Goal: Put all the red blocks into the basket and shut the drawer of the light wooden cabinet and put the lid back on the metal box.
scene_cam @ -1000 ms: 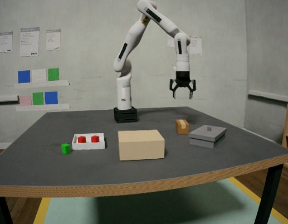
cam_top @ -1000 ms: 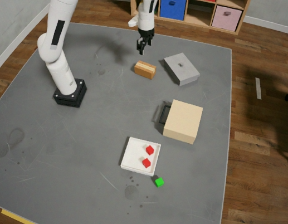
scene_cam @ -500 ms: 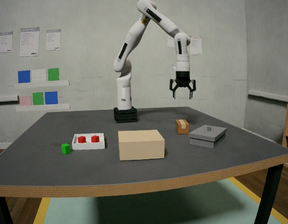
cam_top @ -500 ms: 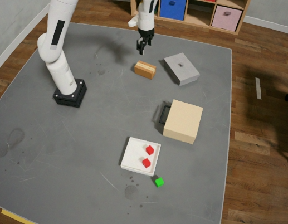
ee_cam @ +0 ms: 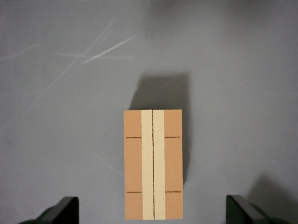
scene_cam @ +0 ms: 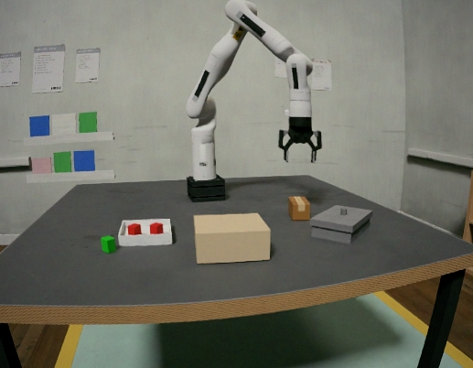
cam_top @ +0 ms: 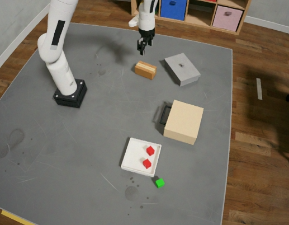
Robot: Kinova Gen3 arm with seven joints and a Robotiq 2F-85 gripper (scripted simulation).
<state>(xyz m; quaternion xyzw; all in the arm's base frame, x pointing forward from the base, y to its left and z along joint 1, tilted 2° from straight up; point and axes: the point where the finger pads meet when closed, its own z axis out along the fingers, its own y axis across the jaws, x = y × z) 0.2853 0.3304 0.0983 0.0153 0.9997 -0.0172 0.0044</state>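
My gripper (cam_top: 146, 48) (scene_cam: 300, 160) (ee_cam: 153, 210) is open and empty, high above the brown cardboard box (cam_top: 145, 70) (scene_cam: 298, 209) (ee_cam: 132, 165). The box stands on the table between its fingers in the wrist view. Two red blocks (cam_top: 150, 150) (cam_top: 147, 163) (scene_cam: 134, 229) (scene_cam: 155, 228) lie inside the white basket (cam_top: 134, 155) (scene_cam: 146, 240). The light wooden cabinet (cam_top: 185, 120) (scene_cam: 231, 243) has a dark handle (cam_top: 165, 115) on its drawer side; the drawer looks shut. The metal box (cam_top: 188, 81) (scene_cam: 331, 233) wears its grey lid (cam_top: 187, 68) (scene_cam: 331, 217); whether it sits fully down is unclear.
A green block (cam_top: 160, 182) (scene_cam: 108, 243) lies outside the basket, near its corner. The metal box is beside the cardboard box, and the cabinet stands between the metal box and the basket. The arm's black base (cam_top: 70, 95) (scene_cam: 206, 189) stands across the table.
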